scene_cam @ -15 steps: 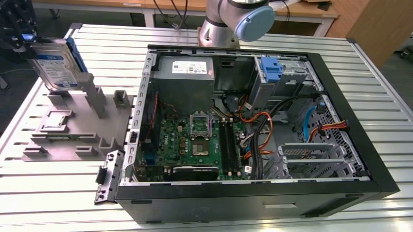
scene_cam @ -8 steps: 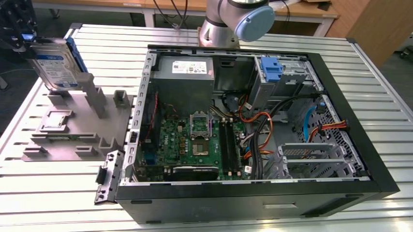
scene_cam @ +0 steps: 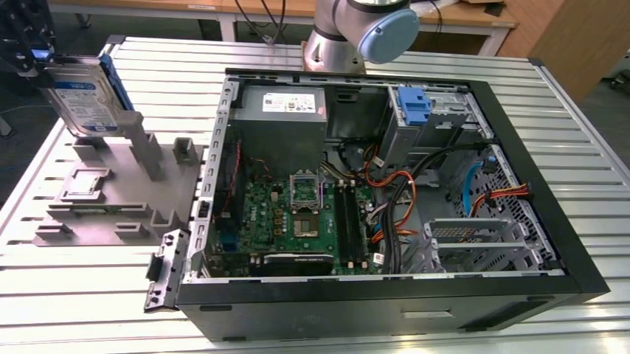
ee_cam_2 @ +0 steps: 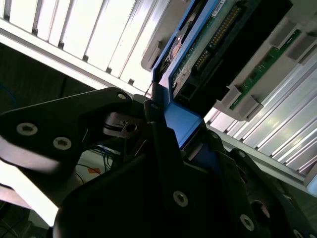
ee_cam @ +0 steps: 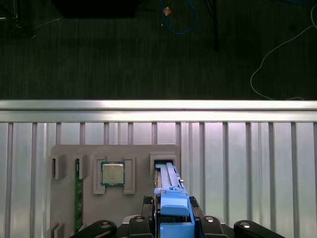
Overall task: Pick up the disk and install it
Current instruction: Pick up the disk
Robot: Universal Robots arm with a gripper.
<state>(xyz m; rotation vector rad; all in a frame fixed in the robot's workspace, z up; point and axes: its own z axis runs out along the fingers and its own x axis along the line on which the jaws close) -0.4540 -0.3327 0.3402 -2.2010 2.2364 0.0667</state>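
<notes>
The jaws grip the blue carrier of the one disk (scene_cam: 87, 99); it is silver with a white-and-blue label and stands upright over the one grey holder block (scene_cam: 128, 206); one processor chip (ee_cam: 112, 173) lies in that block; one open computer case (scene_cam: 374, 317) sits beside it on the table (scene_cam: 88, 295).

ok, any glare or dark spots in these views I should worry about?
First wrist view: glare band on the table rail, floor beyond dark. Second wrist view: slats washed out, gripper holding the disk in shadow. Exterior view: even light, computer case interior dim.
</notes>
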